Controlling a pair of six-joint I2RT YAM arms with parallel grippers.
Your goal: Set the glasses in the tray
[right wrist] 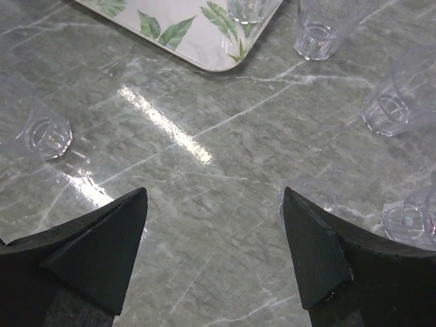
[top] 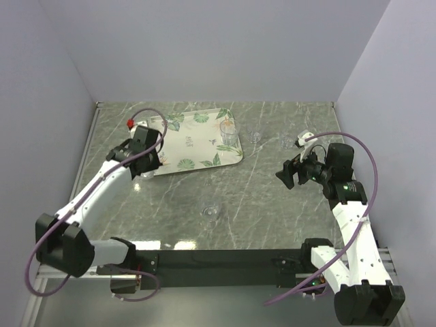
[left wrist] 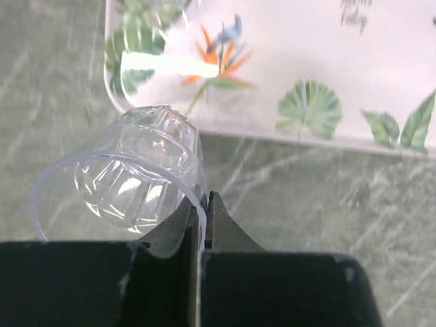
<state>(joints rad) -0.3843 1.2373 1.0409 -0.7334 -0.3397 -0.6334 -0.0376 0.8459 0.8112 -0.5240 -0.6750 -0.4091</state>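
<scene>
In the left wrist view my left gripper [left wrist: 204,202] is shut on the rim of a clear glass [left wrist: 136,177]. The glass tilts just off the near edge of the leaf-printed white tray [left wrist: 327,61]. From above, that gripper [top: 146,168] hangs at the near-left corner of the tray [top: 191,146]. One glass [top: 228,133] stands inside the tray at its right end. My right gripper [right wrist: 214,194] is open over bare table, apart from the loose glasses [right wrist: 392,102] around it. Another glass [top: 211,211] sits alone on the table in front of the tray.
Two glasses [top: 255,135] [top: 285,139] stand right of the tray beyond the right gripper [top: 289,174]. In the right wrist view one glass [right wrist: 44,133] is at the left, others [right wrist: 320,30] [right wrist: 412,218] at the right. Walls enclose the marble table.
</scene>
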